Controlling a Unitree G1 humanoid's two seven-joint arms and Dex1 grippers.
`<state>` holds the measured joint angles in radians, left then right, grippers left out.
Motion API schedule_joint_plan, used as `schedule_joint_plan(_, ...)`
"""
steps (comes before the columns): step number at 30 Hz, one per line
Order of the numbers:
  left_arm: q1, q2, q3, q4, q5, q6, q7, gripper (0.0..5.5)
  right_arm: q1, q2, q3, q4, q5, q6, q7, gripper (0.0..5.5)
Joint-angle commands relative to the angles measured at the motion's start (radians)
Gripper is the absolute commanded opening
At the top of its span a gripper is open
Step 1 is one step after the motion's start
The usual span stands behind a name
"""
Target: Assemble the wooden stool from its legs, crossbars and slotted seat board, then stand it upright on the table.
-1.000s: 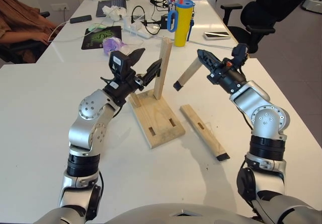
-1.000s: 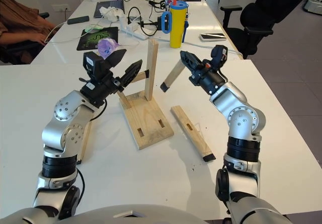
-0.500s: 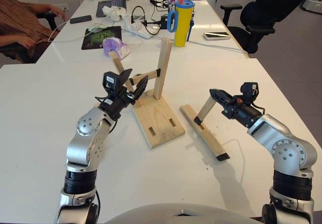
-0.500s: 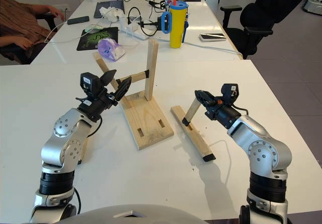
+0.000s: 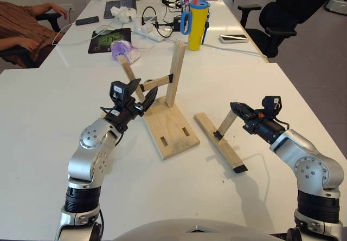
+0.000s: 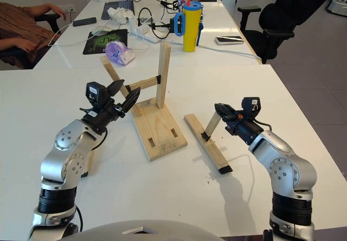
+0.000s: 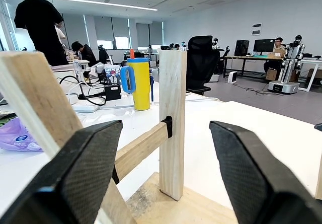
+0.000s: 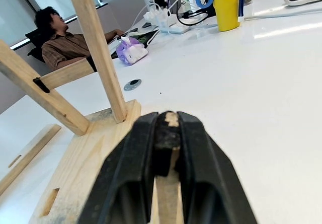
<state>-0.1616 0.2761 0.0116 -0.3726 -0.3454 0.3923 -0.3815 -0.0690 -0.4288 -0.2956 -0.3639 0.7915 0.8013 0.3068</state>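
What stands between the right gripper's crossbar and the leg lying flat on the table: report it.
Nothing visible does. The right gripper is shut on the crossbar, whose black lower end meets the loose leg lying on the table, partway along it. Whether it sits in a slot cannot be told.

Silver rounded arms [image 5: 89, 154], black joint rings; matte black wedge-shaped fingers [image 7: 80, 183].
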Motion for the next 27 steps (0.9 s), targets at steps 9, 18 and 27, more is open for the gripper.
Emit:
schedule_joint_plan(9,-0.039,0.016,-0.015,-0.007,0.001,0.023,-0.012,3.21,0.023,0.058,0.055,0.022,-0.096,-0.099,-0.011,0.43)
schedule_joint_plan(18,-0.047,0.015,-0.020,-0.013,0.010,0.023,-0.008,3.21,0.270,0.070,0.226,-0.030,-0.346,-0.350,0.016,0.43)
schedule_joint_plan(27,-0.054,0.010,-0.025,-0.001,0.017,0.013,-0.005,3.21,0.272,0.073,0.295,0.027,-0.456,-0.480,0.031,0.43)
